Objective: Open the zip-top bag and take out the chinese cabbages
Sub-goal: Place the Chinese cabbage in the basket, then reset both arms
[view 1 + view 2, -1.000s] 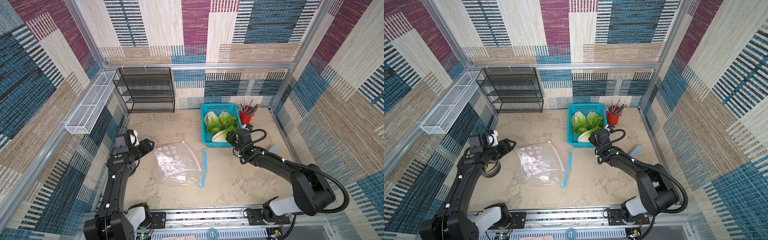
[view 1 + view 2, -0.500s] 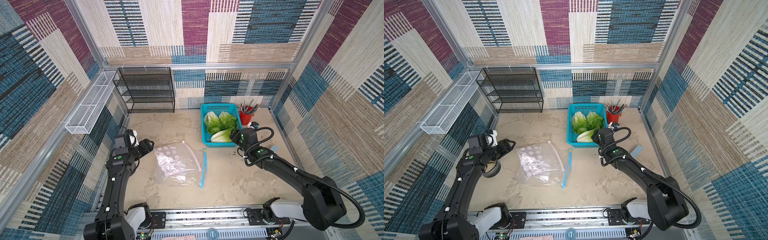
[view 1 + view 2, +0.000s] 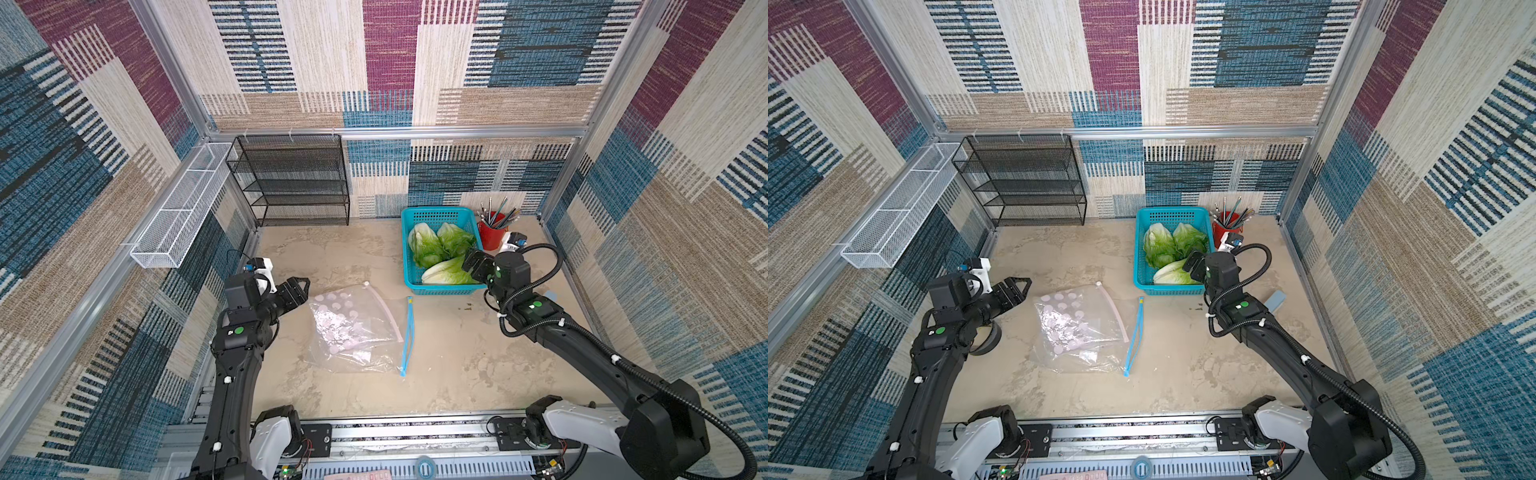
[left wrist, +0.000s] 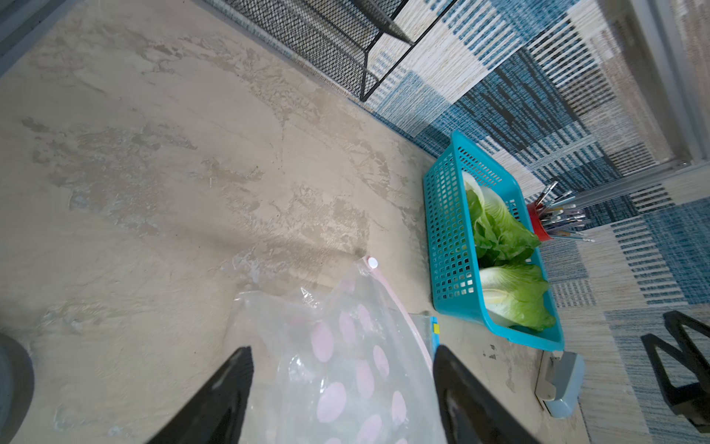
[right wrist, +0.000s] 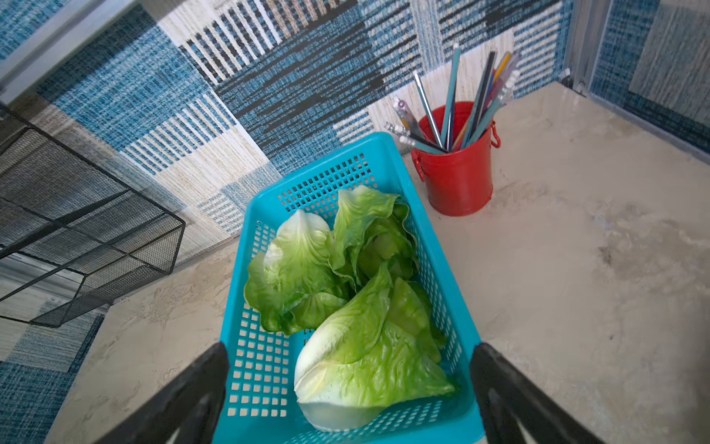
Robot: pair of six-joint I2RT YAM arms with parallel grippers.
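Three chinese cabbages [image 3: 426,249] all lie in teal basket [image 3: 436,212], far-right on worktop [image 3: 332,249]. Two heads at far end, third across near end w/ white base pointing left. Zip-top bag [image 3: 353,328], clear w/ pink dots, flat at worktop centre, apart from basket. R gripper [image 5: 349,348] hangs over basket's near-right corner: jaws apart, gripping nothing. L gripper [image 3: 304,289] hovers just left of bag's far-left corner: jaws apart, empty; not touching bag. Red pen pot [image 3: 492,237] just right of basket.
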